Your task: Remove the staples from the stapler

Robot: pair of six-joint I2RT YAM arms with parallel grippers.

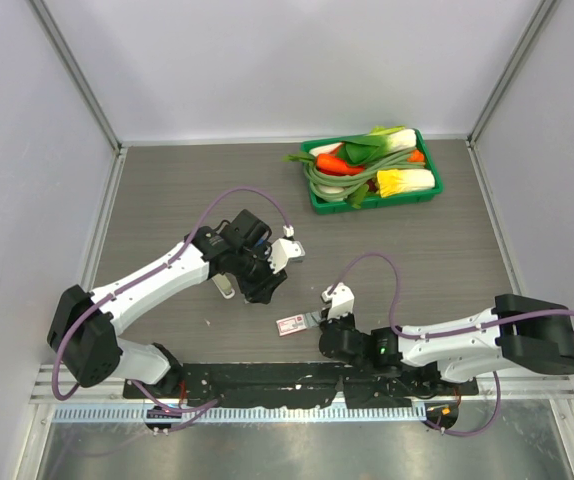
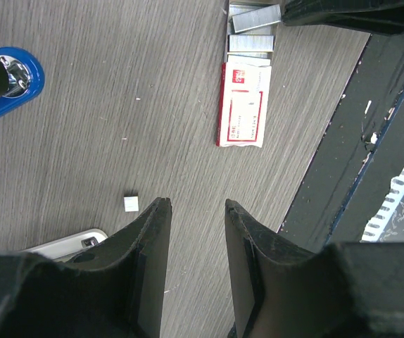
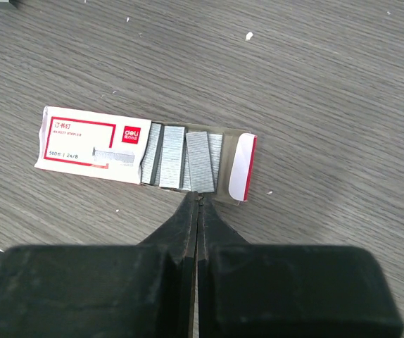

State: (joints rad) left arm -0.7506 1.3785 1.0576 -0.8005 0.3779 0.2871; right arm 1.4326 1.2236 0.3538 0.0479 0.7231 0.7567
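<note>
- Stapler, small, dark-blue with black and chrome parts, on grey wood-grain counter, off to one side of left gripper.
- Left gripper part-spread, pinching nothing, over bare counter.
- Right gripper pressed together, tips at near edge of open red-and-white cardboard box.
- Silvery-grey staples in strips in box's pulled-out tray; tiny pale scrap loose near left gripper.

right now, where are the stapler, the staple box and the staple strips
stapler (image 2: pixel 34 83): left wrist view, blue rounded end
staple box (image 3: pixel 89 137): right wrist view, printed white sleeve
staple strips (image 3: pixel 174 158): right wrist view, a middle silvery strip
</note>
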